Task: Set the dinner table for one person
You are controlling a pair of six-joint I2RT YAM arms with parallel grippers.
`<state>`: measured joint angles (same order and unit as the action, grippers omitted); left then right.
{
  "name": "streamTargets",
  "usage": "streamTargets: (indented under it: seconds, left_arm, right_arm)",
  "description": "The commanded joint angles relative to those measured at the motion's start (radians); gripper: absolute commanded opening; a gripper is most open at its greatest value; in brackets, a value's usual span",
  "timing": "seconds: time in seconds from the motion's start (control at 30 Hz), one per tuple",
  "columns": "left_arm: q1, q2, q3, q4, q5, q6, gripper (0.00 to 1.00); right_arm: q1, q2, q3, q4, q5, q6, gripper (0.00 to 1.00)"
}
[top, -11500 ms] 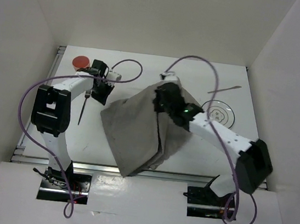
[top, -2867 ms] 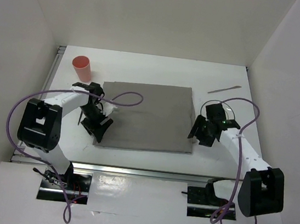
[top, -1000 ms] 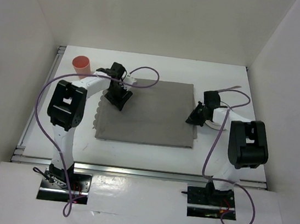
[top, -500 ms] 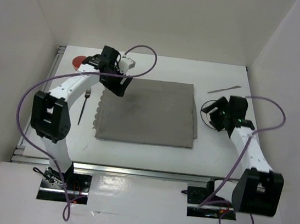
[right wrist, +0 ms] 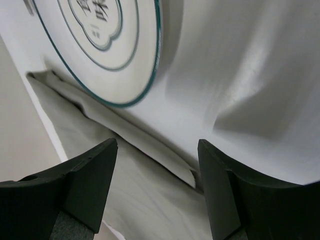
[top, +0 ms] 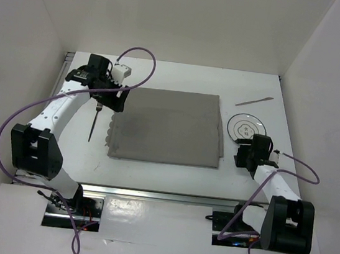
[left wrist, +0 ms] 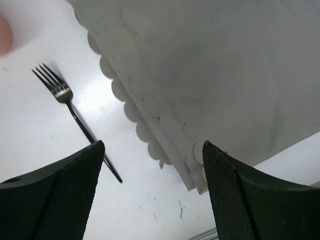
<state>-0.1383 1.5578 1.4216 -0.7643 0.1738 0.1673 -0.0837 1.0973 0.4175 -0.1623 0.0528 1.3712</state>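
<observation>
Dinner table (top: 164, 76) | grey mat (top: 167, 126) centred | plate (top: 245, 125) right | fork (top: 94, 120) left

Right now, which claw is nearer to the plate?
Right. The right claw hovers just near-side of the plate; the left claw is across the grey mat, by the fork.

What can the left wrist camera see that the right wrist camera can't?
Only the left wrist camera sees the fork, lying on the table beside the mat's scalloped edge. Only the right wrist camera sees the plate, near a straight edge of the mat. Both see the grey mat and the white table.
</observation>
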Motion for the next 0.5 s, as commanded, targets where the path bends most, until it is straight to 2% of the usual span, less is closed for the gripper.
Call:
streamTargets:
  seconds: [0.0,0.2,0.47]
  left_arm:
    - [0.012,-0.042,-0.013,0.0,0.043,-0.023,0.86]
    - [0.012,-0.053,-0.035,-0.018,0.033,-0.023,0.86]
    - [0.022,-0.044,-0.015,-0.038,0.004,-0.023,0.86]
  right_arm:
    - [0.004,0.055,-0.025,0.214,0.096,0.111,0.73]
    - [0.004,0.18,-0.025,0.257,0.119,0.169,0.73]
    - [-0.005,0.332,-0.054,0.401,0.119,0.284,0.71]
